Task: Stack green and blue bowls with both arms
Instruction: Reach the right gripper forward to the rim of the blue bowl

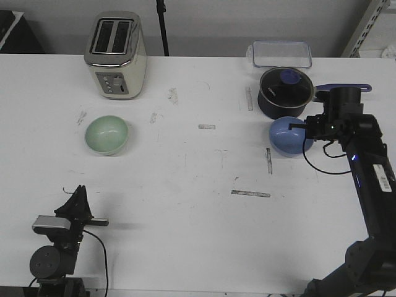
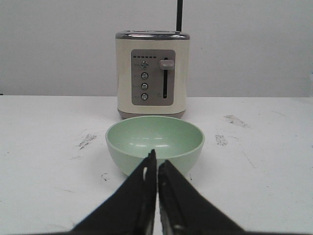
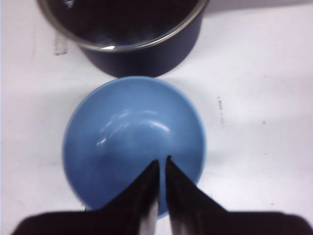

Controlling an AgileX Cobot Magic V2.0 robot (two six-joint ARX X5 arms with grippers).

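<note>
The pale green bowl (image 1: 107, 134) stands upright on the white table at the left, in front of the toaster. It also shows in the left wrist view (image 2: 155, 138). My left gripper (image 1: 78, 190) is well above the table at the near left edge, well short of the bowl, with its jaws shut and empty (image 2: 157, 159). The blue bowl (image 1: 288, 137) sits at the right, just in front of the dark saucepan. My right gripper (image 1: 302, 127) is over the bowl's right rim. In the right wrist view its jaws (image 3: 162, 159) are shut, with the tips over the blue bowl's inside (image 3: 132, 132).
A cream toaster (image 1: 116, 54) stands at the back left. The dark navy saucepan (image 1: 284, 91) with a glass lid touches or nearly touches the blue bowl. A clear lidded box (image 1: 281, 54) lies behind the pan. Scuff marks cross the table's middle.
</note>
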